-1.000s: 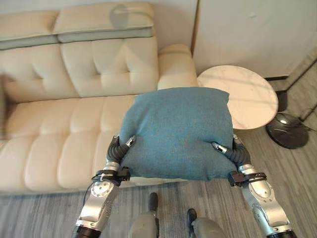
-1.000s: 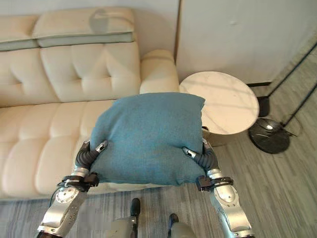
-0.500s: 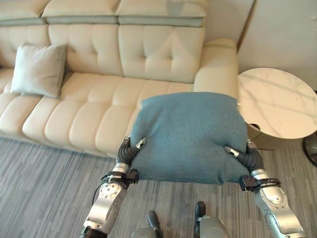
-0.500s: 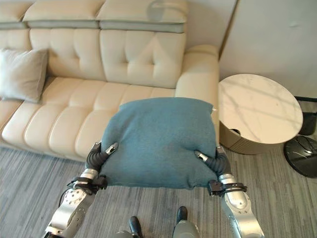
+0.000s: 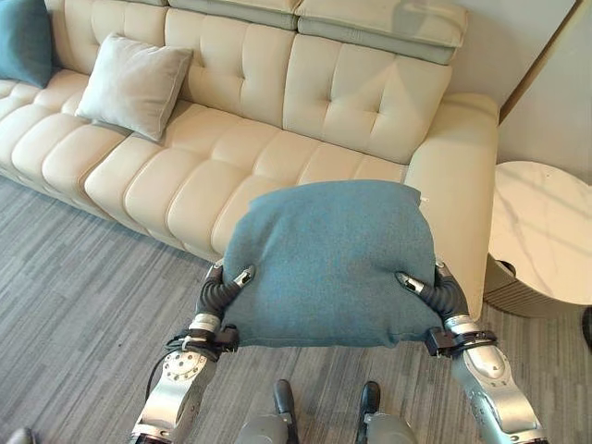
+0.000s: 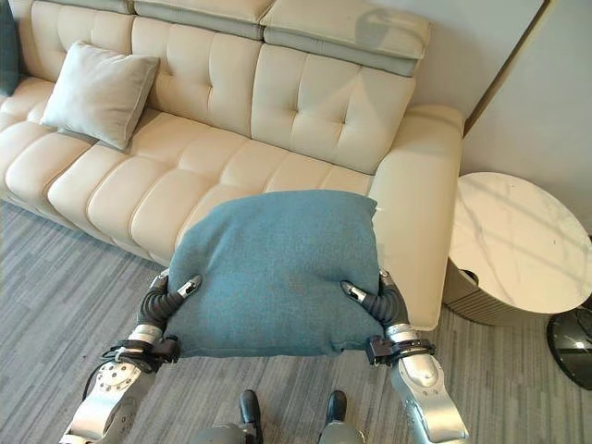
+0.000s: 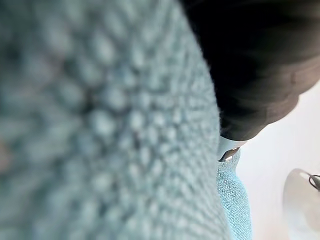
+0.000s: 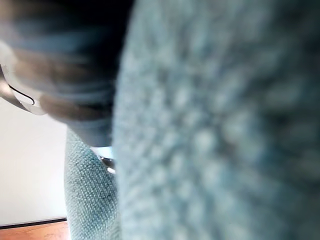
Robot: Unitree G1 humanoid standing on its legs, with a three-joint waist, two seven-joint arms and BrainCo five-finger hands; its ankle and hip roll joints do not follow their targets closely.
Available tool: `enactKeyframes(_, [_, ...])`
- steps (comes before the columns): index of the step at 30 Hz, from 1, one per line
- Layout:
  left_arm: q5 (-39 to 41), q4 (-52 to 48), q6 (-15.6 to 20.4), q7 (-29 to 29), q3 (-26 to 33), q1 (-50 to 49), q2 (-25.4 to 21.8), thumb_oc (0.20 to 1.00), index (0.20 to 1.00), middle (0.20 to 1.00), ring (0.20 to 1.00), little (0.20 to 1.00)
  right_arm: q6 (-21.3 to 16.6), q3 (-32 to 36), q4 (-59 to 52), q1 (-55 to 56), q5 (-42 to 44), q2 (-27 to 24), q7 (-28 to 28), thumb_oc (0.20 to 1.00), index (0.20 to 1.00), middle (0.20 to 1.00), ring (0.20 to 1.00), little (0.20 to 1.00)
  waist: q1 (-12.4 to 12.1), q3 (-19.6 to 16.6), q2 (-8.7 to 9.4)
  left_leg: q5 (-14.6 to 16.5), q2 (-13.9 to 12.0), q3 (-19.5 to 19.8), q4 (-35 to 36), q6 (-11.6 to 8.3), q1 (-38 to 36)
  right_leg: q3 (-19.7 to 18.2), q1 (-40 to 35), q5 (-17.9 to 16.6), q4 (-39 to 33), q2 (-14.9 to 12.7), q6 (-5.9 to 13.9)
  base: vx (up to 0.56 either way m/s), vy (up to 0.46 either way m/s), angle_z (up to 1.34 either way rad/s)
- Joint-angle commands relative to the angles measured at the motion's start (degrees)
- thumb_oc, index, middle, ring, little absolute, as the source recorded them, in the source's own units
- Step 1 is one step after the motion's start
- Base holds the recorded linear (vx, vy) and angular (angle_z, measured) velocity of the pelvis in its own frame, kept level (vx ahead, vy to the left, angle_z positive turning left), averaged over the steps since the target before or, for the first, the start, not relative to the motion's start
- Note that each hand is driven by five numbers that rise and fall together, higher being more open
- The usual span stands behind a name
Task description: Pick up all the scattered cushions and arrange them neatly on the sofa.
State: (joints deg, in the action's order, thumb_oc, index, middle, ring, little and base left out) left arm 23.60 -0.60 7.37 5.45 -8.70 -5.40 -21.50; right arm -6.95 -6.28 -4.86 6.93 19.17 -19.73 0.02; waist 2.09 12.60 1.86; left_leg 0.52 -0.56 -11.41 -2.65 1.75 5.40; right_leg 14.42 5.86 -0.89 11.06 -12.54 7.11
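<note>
Bright, even light; wrist views blurred close-up.

Sofa [image 5: 213, 176] seat w/ open room right ahead, btwn grey cushion [image 5: 134, 85] far left & armrest [image 5: 458, 185] on the right. Round marble tabletop [image 5: 546, 245] blocks past the armrest. Held teal cushion [image 5: 328, 264] hides front seat edge.

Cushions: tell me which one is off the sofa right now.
The large teal cushion, held above the floor between the left hand and right hand. The beige cushion and the dark teal one rest on the sofa.
</note>
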Motion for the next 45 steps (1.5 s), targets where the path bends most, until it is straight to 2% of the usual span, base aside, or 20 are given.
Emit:
enactKeyframes(1, [-0.9, -5.4, 5.2, -2.4, -0.2, 3.1, -0.9, 0.2, 0.2, 0.2, 0.2, 0.2, -5.6, -1.4, -6.1, -5.0, 2.3, 1.5, 2.5, 0.2, 0.2, 0.2, 0.2, 0.2, 0.6, -1.4, -0.91, 6.1, 2.9, 3.1, -2.3, -0.28, -1.7, -7.0, 5.2, 3.5, 10.2, 6.8, -0.54, 0.23, 0.122, 0.64])
enactKeyframes(6, [-1.5, -5.7, 5.3, -2.5, 0.5, 1.9, -1.7, 0.2, 0.2, 0.2, 0.2, 0.2, -5.9, -2.2, -6.4, -5.9, 4.0, 0.5, 3.3, 0.2, 0.2, 0.2, 0.2, 0.2, 1.9, -0.1, -1.47, 8.7, 4.5, 4.7, -1.0, 0.09, -6.4, -5.0, 12.4, 1.6, 5.2, 8.7, -0.95, 0.26, 0.073, 0.39])
enactKeyframes(9, [-1.5, -4.9, 5.6, -2.4, 1.3, 2.1, -0.7, 0.2, 0.2, 0.2, 0.2, 0.2, -5.8, -1.7, -6.7, -5.6, 5.0, 0.0, 3.9, 0.2, 0.2, 0.2, 0.2, 0.2, 3.1, 0.2, -0.63, 11.2, 7.1, 6.6, -0.6, -0.34, -10.6, -0.1, 15.0, -2.0, -3.9, 9.3, 1.05, 0.42, 0.015, 0.39])
enactKeyframes(11, [-2.2, -4.6, 5.8, -3.1, 1.3, 1.8, 0.1, 0.2, 0.2, 0.2, 0.2, 0.2, -5.9, -1.0, -6.8, -4.2, 4.7, -0.4, 4.3, 0.2, 0.2, 0.2, 0.2, 0.2, 3.8, -0.3, -0.81, 13.2, 7.3, 7.7, -0.4, -0.96, -13.8, 4.1, 15.5, -3.1, -6.3, 8.7, 1.17, 0.48, -0.064, 0.36])
enactKeyframes(12, [-2.2, -4.7, 5.8, -3.1, 1.2, 1.7, 0.1, 0.2, 0.2, 0.2, 0.2, 0.2, -5.9, -1.0, -6.9, -4.1, 4.7, -0.5, 4.3, 0.2, 0.2, 0.2, 0.2, 0.2, 3.9, -0.3, -1.09, 13.4, 7.1, 7.8, -0.4, -1.01, -14.0, 4.3, 15.4, -2.9, -6.2, 8.9, 1.18, 0.5, -0.093, 0.35])
enactKeyframes(15, [-1.9, -5.4, 5.8, -4.2, 0.7, 0.7, 1.1, 0.2, 0.2, 0.2, 0.2, 0.2, -5.8, 0.0, -8.0, -1.3, 5.7, -0.2, 5.4, 0.2, 0.2, 0.2, 0.2, 0.2, 5.1, -1.8, -1.19, 15.0, 6.9, 9.0, -1.6, -1.56, -16.2, 2.8, 13.5, -3.3, -7.2, 8.9, 0.02, 0.37, -0.064, 0.29])
enactKeyframes(16, [-2.0, -4.9, 5.9, -4.1, 0.2, 0.6, 1.7, 0.2, 0.2, 0.2, 0.2, 0.2, -6.4, 1.1, -7.0, -0.3, 6.1, -1.2, 5.2, 0.2, 0.2, 0.2, 0.2, 0.2, 6.1, -2.9, -2.09, 12.7, 5.7, 8.3, -6.0, -4.06, -15.7, 1.7, 11.9, -4.0, -6.3, 9.1, -1.11, 0.42, -0.145, 0.16])
enactKeyframes(20, [-1.3, -4.4, 5.9, -4.2, 0.0, 0.2, 2.2, 0.2, 0.2, 0.2, 0.2, 0.2, -6.7, 2.9, -6.3, 0.0, 5.7, -2.9, 4.0, 0.2, 0.2, 0.2, 0.2, 0.2, 7.6, -4.0, -3.65, 3.7, 1.1, 3.2, -19.8, -8.47, -12.0, 1.0, 7.1, -1.7, -6.9, 10.2, -3.56, 0.37, -0.096, 0.13])
enactKeyframes(21, [-0.8, -4.3, 5.7, -4.5, -0.1, 0.2, 2.3, 0.2, 0.2, 0.2, 0.2, 0.2, -6.4, 3.1, -6.2, -0.1, 5.6, -3.5, 3.9, 0.2, 0.2, 0.2, 0.2, 0.2, 7.5, -3.9, -3.78, 3.8, -0.3, 1.4, -22.4, -8.25, -10.4, 0.4, 5.9, -0.3, -7.1, 10.5, -3.96, 0.2, -0.062, -0.47])
enactKeyframes(22, [-0.8, -4.3, 5.7, -4.5, -0.1, 0.2, 2.3, 0.2, 0.2, 0.2, 0.2, 0.2, -6.4, 3.1, -6.2, -0.2, 5.6, -3.4, 3.9, 0.2, 0.2, 0.2, 0.2, 0.2, 7.6, -4.1, -3.55, 3.5, 0.0, 1.3, -22.4, -8.16, -10.2, 0.3, 6.1, -0.5, -7.2, 10.2, -3.95, 0.29, 0.007, -0.53])
enactKeyframes(23, [-0.8, -3.8, 5.3, -4.8, -0.6, 0.5, 2.7, 0.2, 0.2, 0.2, 0.2, 0.2, -6.2, 3.9, -5.7, -0.6, 4.9, -4.3, 3.1, 0.2, 0.2, 0.2, 0.2, 0.2, 7.4, -3.8, -3.48, 6.4, -2.0, -2.2, -21.7, -5.99, -7.6, -1.8, 3.7, 0.9, -7.9, 10.2, -3.86, 0.19, 0.034, -0.33])
enactKeyframes(24, [-0.8, -3.8, 5.3, -4.8, -0.6, 0.5, 2.7, 0.2, 0.2, 0.2, 0.2, 0.2, -6.2, 3.9, -5.7, -0.6, 4.9, -4.3, 3.1, 0.2, 0.2, 0.2, 0.2, 0.2, 7.4, -3.8, -3.49, 6.4, -2.0, -2.2, -21.7, -5.99, -7.7, -1.8, 3.7, 0.9, -7.9, 10.2, -3.86, 0.37, 0.09, -0.26])
enactKeyframes(25, [-1.3, -4.0, 4.8, -5.3, -0.7, 0.5, 2.5, 0.2, 0.2, 0.2, 0.2, 0.2, -6.2, 4.5, -6.2, -0.7, 3.8, -4.5, 2.8, 0.2, 0.2, 0.2, 0.2, 0.2, 7.2, -3.8, -2.65, 9.5, -2.3, -2.1, -17.2, -4.48, -4.9, -3.9, 2.1, 1.5, -8.5, 9.4, -3.08, 0.22, 0.092, -0.33])
enactKeyframes(27, [-2.1, -4.2, 4.6, -5.3, -0.7, 0.4, 2.3, 0.2, 0.2, 0.2, 0.2, 0.2, -6.1, 4.7, -6.4, -0.6, 3.1, -4.4, 2.5, 0.2, 0.2, 0.2, 0.2, 0.2, 6.8, -3.2, -1.88, 9.2, -2.2, -0.1, -12.3, -4.72, -2.0, -6.3, 0.9, 1.9, -8.8, 8.9, -2.8, 0.21, 0.098, -0.55])
enactKeyframes(28, [-2.1, -4.2, 4.6, -5.3, -0.6, 0.4, 2.2, 0.2, 0.2, 0.2, 0.2, 0.2, -6.0, 4.7, -6.4, -0.6, 3.1, -4.3, 2.5, 0.2, 0.2, 0.2, 0.2, 0.2, 6.8, -3.4, -1.7, 8.8, -1.9, -0.1, -12.0, -4.67, -1.9, -6.3, 1.1, 1.8, -8.9, 8.7, -2.79, 0.21, 0.105, -0.52])
enactKeyframes(29, [-2.5, -4.3, 4.5, -4.9, -0.3, 0.3, 2.2, 0.2, 0.2, 0.2, 0.2, 0.2, -5.8, 4.7, -6.2, -0.4, 2.3, -4.2, 1.9, 0.2, 0.2, 0.2, 0.2, 0.2, 5.6, -2.3, -1.31, 5.2, -2.5, 4.4, -8.5, -5.76, 2.0, -9.3, -1.1, 2.3, -9.4, 9.2, -2.96, 0.19, 0.097, -0.6])
enactKeyframes(30, [-2.5, -4.4, 4.6, -4.7, -0.2, 0.3, 2.2, 0.2, 0.2, 0.2, 0.2, 0.2, -5.8, 4.6, -5.9, -0.4, 2.0, -4.1, 1.7, 0.2, 0.2, 0.2, 0.2, 0.2, 5.2, -2.0, -1.17, 3.4, -2.5, 6.3, -6.7, -6.18, 2.8, -10.4, -1.4, 2.4, -9.6, 9.4, -3.1, 0.26, 0.13, -0.7])
enactKeyframes(34, [-2.3, -4.8, 5.6, -2.6, 0.0, 1.1, 2.8, 0.2, 0.2, 0.2, 0.2, 0.2, -5.6, 3.8, -4.6, -1.5, 0.5, -4.1, 0.7, 0.2, 0.2, 0.2, 0.2, 0.2, 3.5, -1.3, -1.35, -1.5, -2.6, 14.4, -3.0, -7.78, 7.0, -16.1, -3.3, 4.1, -8.7, 10.3, -3.14, 0.23, 0.186, -1.01])
enactKeyframes(37, [-2.1, -4.6, 5.5, -3.5, -0.7, 0.7, 2.9, 0.2, 0.2, 0.2, 0.2, 0.2, -5.5, 3.5, -4.0, -1.1, -0.4, -3.9, 1.7, 0.2, 0.2, 0.2, 0.2, 0.2, 3.2, -2.5, -1.84, -0.7, -3.6, 12.5, -1.0, -7.46, 4.1, -18.9, -4.1, 4.8, -8.0, 10.0, -2.56, 0.28, 0.269, -0.96])
enactKeyframes(45, [-2.6, -4.3, 5.3, -2.7, 1.4, 0.9, -0.5, 0.2, 0.2, 0.2, 0.2, 0.2, -4.5, -0.1, -3.0, -5.4, -1.4, -0.8, 2.9, 0.2, 0.2, 0.2, 0.2, 0.2, 1.2, -2.2, -0.47, 2.7, -1.1, 4.5, -2.6, -2.8, 1.6, -22.7, -0.4, 3.3, -1.9, 6.1, 1.6, 0.16, 0.289, -0.68])
